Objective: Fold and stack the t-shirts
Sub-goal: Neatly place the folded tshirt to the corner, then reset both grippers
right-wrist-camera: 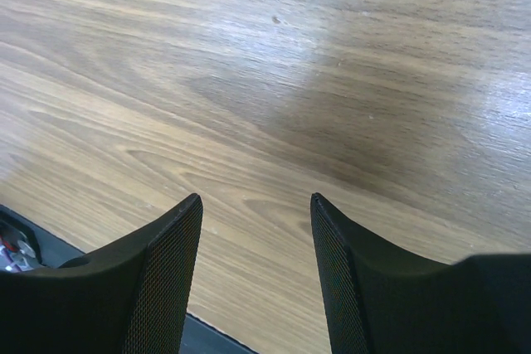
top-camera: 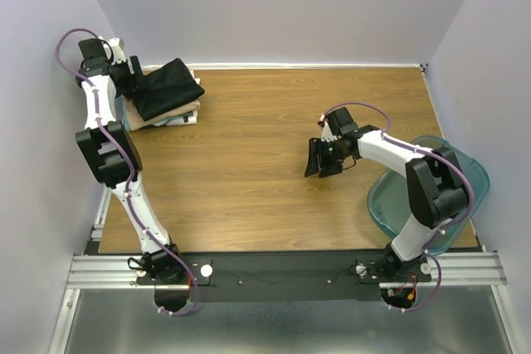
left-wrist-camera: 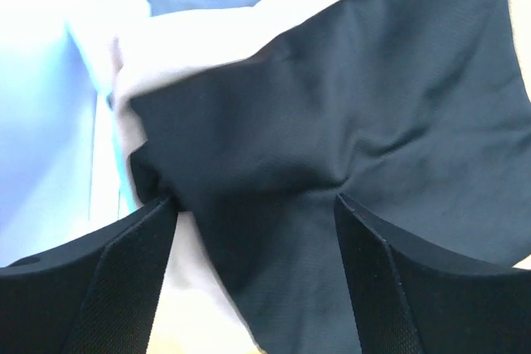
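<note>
Folded black cloth t-shirt [top-camera: 168,84] tops tan and pale t-shirts [top-camera: 166,115], far left corner of wooden table [top-camera: 274,122]. Soft, light, limp: pinch doubled fold edge. Left gripper [left-wrist-camera: 255,199] jaws apart, straddling black cloth. Right gripper [right-wrist-camera: 255,205] jaws apart, empty

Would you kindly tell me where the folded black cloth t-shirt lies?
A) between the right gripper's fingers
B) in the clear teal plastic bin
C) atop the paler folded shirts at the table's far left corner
C: the black t-shirt tops the paler shirts at the far left; the right gripper holds nothing.
</note>
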`<state>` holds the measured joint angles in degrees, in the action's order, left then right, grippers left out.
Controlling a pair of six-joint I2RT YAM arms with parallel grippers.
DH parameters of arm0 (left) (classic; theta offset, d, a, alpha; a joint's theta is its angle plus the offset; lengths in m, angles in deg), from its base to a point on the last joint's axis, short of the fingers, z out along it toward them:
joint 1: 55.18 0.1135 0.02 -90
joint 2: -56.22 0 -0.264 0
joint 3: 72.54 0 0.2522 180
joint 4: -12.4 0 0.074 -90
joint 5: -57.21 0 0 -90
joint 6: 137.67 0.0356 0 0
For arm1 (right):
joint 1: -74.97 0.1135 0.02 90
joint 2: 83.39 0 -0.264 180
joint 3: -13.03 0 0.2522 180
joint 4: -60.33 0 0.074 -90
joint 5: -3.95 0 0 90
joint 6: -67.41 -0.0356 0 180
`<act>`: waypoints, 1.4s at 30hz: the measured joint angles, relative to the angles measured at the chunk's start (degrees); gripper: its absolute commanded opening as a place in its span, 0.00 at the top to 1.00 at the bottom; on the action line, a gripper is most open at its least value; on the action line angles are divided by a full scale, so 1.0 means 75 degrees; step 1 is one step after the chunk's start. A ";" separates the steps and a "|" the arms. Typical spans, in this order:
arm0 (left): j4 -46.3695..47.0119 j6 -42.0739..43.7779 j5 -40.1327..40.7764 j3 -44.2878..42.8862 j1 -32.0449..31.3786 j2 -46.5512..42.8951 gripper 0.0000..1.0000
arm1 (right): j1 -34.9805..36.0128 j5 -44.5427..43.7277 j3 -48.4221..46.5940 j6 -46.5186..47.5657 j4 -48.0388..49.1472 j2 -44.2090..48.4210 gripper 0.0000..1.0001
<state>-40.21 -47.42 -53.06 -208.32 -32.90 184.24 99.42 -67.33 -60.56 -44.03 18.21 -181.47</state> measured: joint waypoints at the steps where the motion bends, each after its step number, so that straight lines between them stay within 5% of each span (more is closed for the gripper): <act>1: 0.0111 -0.0038 0.0085 0.0204 0.0000 -0.0146 0.15 | -0.0003 -0.0003 0.0000 -0.0009 -0.0003 0.0052 0.38; 14: 0.2602 -0.0991 0.1734 0.4899 -0.0592 -0.4485 0.14 | -0.0003 -0.0542 0.0137 -0.0117 0.0047 0.1020 0.38; 22: 0.4401 -0.1300 0.2675 0.8425 -0.2792 -0.7257 0.14 | -0.0003 -0.0889 0.0315 -0.0297 0.0274 0.1378 0.37; 33: 0.5065 -0.2667 0.3765 1.1097 -0.5260 -1.0092 0.13 | -0.0003 -0.1612 0.0711 -0.0440 0.0842 0.2189 0.37; 42: 0.5161 -0.3185 0.4191 1.1721 -0.6461 -1.0605 0.13 | -0.0003 -0.2151 0.1207 -0.0557 0.1189 0.2903 0.37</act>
<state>-1.50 -71.31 -21.63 -120.41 -81.35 104.71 99.40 -83.46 -51.52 -48.20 27.13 -159.70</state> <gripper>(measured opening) 0.870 0.624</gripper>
